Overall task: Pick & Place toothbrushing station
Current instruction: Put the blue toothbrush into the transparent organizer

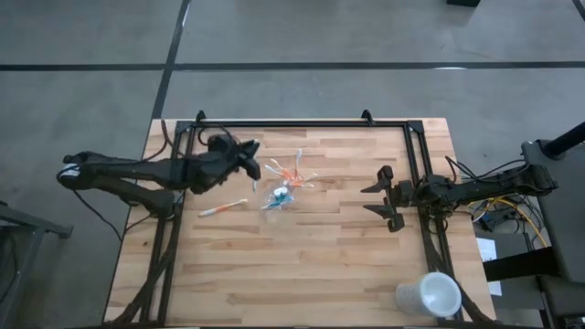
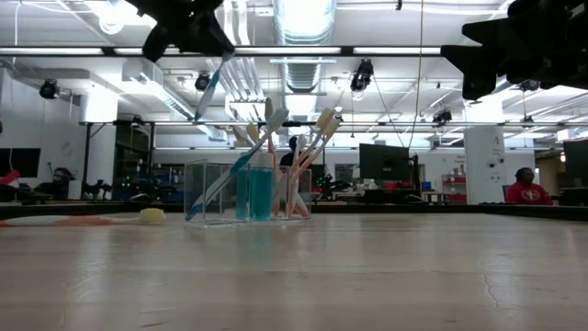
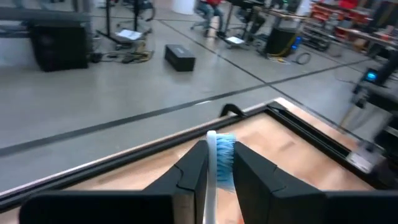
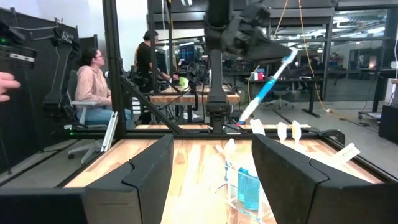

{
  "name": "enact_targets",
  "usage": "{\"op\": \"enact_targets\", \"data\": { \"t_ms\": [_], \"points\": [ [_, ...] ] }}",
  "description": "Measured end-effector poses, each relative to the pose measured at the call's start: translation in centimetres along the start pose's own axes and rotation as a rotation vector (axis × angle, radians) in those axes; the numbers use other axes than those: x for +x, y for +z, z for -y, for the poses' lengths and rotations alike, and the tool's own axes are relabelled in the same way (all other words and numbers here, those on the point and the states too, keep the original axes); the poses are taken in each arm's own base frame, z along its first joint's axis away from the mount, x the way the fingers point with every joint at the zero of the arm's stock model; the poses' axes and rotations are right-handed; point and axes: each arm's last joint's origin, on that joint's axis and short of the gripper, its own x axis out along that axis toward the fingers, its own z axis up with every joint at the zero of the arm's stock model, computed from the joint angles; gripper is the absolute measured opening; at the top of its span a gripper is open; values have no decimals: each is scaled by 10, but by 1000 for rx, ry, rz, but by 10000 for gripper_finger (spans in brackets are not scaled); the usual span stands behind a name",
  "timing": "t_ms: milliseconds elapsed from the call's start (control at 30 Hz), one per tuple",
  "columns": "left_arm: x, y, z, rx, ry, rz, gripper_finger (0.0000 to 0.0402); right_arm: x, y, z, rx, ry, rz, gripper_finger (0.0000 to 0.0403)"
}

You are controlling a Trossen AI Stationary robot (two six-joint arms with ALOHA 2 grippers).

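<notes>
From above, the left pincer (image 1: 249, 164) sits left of centre, the clear cup (image 1: 281, 196) just lower right of it, while the right pincer (image 1: 384, 198) waits open at right. Low view: a blue toothbrush (image 2: 210, 90) hangs upper left, slanting down toward the cup. Left wrist: fingers clamped on that brush. Right wrist: it probably still needs to travel over the rim.
</notes>
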Motion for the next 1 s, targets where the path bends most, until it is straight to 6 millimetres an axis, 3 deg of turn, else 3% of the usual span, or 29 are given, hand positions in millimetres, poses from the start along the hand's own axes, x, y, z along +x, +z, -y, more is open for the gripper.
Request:
{"op": "enact_targets", "data": {
  "t_ms": [300,633,1000],
  "points": [
    [-19,-27,21,79,-65,9,71,0,0,0,1,0,-2,215],
    [-3,-72,32,32,-87,169,71,0,0,0,-1,0,0,215],
    [16,-115,39,134,-59,93,72,0,0,0,1,0,-1,215]
  ]
}}
